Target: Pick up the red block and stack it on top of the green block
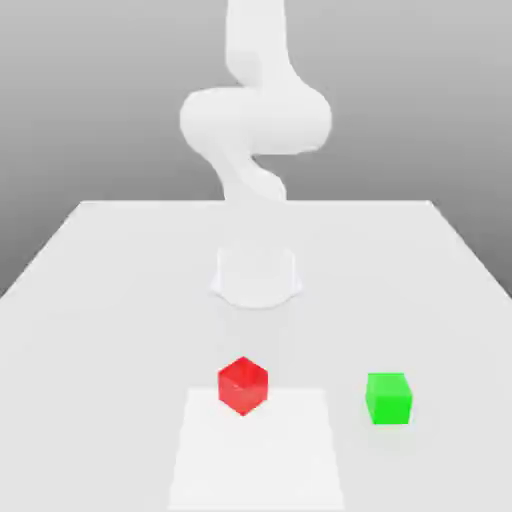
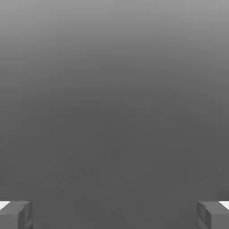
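Exterior view first, and we have a smooth, glossy white robot arm [image 1: 256,120] rising from a rounded white base [image 1: 256,278] on a broad pale tabletop [image 1: 120,340]. Its upper part runs up out of the top of the frame, well above the blocks.

Down on the tabletop sits the small bright red cube [image 1: 243,386], glossy, turned so that one upright edge points towards the camera, with a face angling away on either side. It lies at the far edge of a brighter white rectangular patch [image 1: 260,460], overlapping that edge in this view, towards the patch's left corner as the exterior view has it.

Over to the exterior view's right, there's the small bright green cube [image 1: 389,399], plain-faced and standing much squarer to the camera, one flat side almost front on. It's off the white patch, on the tabletop itself, and its top is bare. Clear space between the two cubes; they are well apart, not stacked.

Across to the hand view now, and the two-finger gripper [image 2: 114,214] has its dark grey jaws spread wide, one at each side of the picture, nothing pinched between them. Behind, a plain grey backdrop [image 2: 114,112] shades from light to dark.
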`<state>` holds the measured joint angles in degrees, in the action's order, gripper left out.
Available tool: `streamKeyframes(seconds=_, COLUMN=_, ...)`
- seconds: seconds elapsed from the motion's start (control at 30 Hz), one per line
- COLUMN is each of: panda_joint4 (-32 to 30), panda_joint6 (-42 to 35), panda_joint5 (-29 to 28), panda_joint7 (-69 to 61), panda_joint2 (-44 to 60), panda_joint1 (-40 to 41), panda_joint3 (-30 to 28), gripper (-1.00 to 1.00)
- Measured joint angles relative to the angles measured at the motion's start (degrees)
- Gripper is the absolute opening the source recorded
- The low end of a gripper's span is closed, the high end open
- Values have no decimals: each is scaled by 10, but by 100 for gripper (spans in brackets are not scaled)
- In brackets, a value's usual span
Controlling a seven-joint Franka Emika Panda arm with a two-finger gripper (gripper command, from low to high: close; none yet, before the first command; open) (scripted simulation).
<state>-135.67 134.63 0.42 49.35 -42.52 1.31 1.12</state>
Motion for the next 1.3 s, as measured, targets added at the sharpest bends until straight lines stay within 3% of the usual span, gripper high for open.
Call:
streamKeyframes(seconds=0.53, panda_joint4=-306, panda_joint6=235, panda_joint5=30, panda_joint7=295, panda_joint2=288, panda_joint1=91, panda_joint3=78, gripper=0)
streamKeyframes(seconds=0.77, panda_joint4=-319, panda_joint6=404, panda_joint5=-65, panda_joint7=408, panda_joint2=500, panda_joint1=76, panda_joint3=29, gripper=0)
streamKeyframes(seconds=0.8, panda_joint4=-317, panda_joint6=419, panda_joint5=-71, panda_joint7=413, panda_joint2=517, panda_joint1=65, panda_joint3=16, gripper=-100)
streamKeyframes(seconds=1.03, panda_joint4=-317, panda_joint6=422, panda_joint5=-73, panda_joint7=415, panda_joint2=519, panda_joint1=62, panda_joint3=13, gripper=-100)
streamKeyframes(seconds=1.3, panda_joint4=-338, panda_joint6=293, panda_joint5=9, panda_joint7=356, panda_joint2=368, panda_joint1=62, panda_joint3=36, gripper=-100)
